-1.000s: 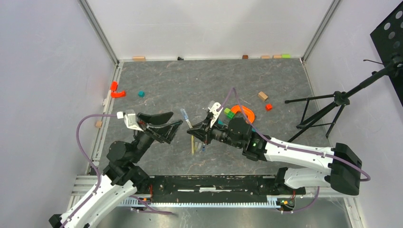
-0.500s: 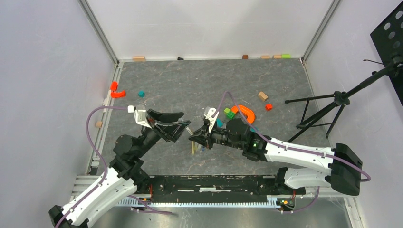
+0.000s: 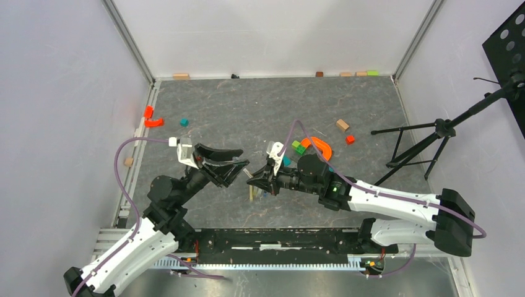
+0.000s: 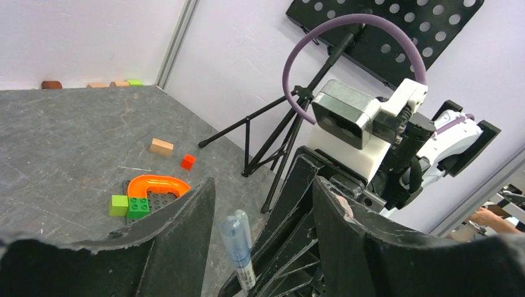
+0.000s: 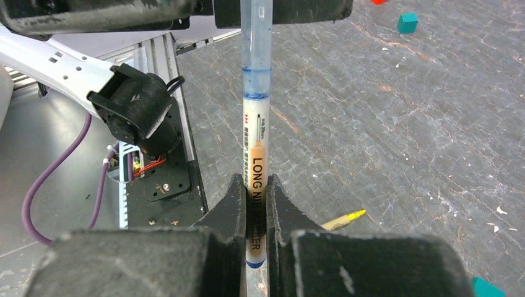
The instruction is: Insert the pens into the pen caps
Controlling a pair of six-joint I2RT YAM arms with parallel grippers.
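A grey marbled worktop [image 3: 247,111] between white walls: to the near-left of the orange arch [image 4: 155,180], the white-barrelled pen [image 5: 255,142] is clamped in the tightly closed right gripper [image 5: 254,182]. Its bluish cap [image 4: 235,238] is bracketed, with gaps either side, by the half-wide jaws of the left gripper [image 4: 263,192]. The cap appears seated over the tip, though how fully cannot be told, so one insertion is judged nearly done. The yellow pen [image 5: 343,218] is seen uncapped on the worktop, also near-left of the arch. Two pens are counted and one cap for certain; a small bluish piece [image 3: 264,193] beside the yellow pen may be the second.
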